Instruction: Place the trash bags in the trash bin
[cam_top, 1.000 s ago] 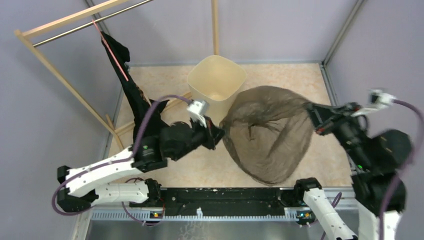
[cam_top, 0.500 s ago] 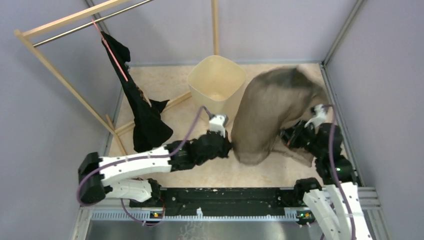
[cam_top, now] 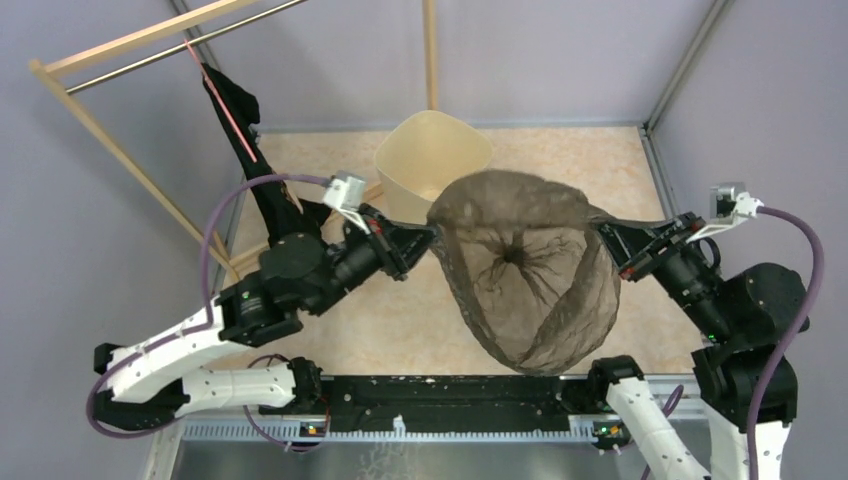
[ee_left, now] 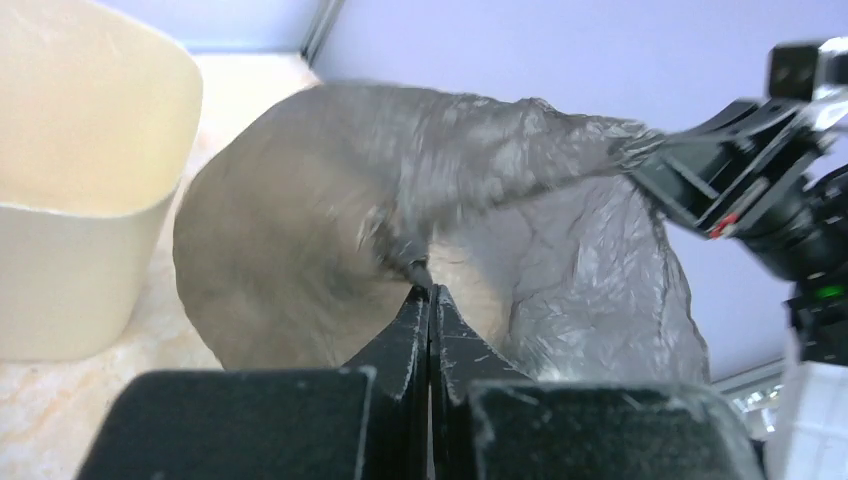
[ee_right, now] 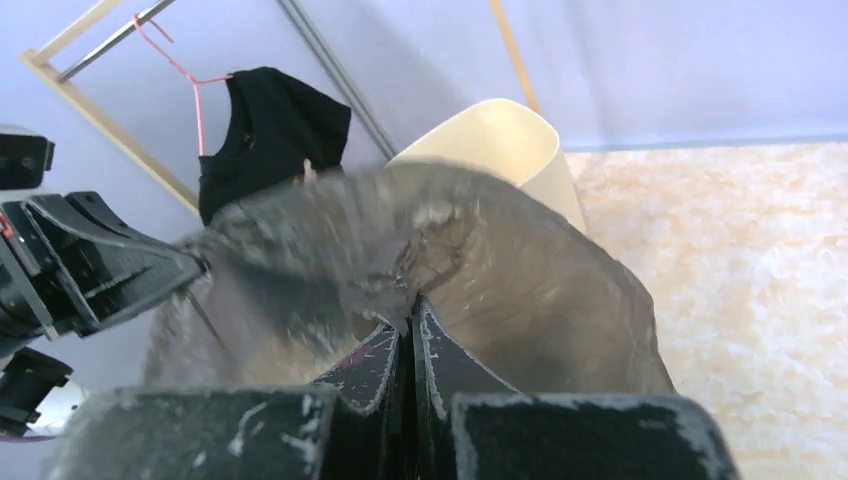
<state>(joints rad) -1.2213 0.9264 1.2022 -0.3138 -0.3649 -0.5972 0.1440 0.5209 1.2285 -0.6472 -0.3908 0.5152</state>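
Observation:
A thin grey-brown trash bag (cam_top: 520, 270) hangs in the air, its mouth stretched wide open between my two grippers. My left gripper (cam_top: 430, 236) is shut on the bag's left rim; in the left wrist view (ee_left: 430, 290) its jaws pinch the plastic (ee_left: 330, 200). My right gripper (cam_top: 603, 232) is shut on the right rim, as the right wrist view (ee_right: 412, 305) shows on the bag (ee_right: 540, 290). The cream trash bin (cam_top: 432, 160) stands upright just behind the bag's far-left rim, also in the left wrist view (ee_left: 80, 180) and the right wrist view (ee_right: 500, 145).
A wooden clothes rack (cam_top: 110, 140) stands at the left with a black garment (cam_top: 270, 200) on a pink hanger (cam_top: 225, 105). A wooden post (cam_top: 430, 50) rises behind the bin. Grey walls enclose the speckled floor (cam_top: 600, 160).
The bag was bunched up at the right half a second ago. Both grippers have lifted and pulled apart, so the bag's mouth is now stretched open, nearer the bin.

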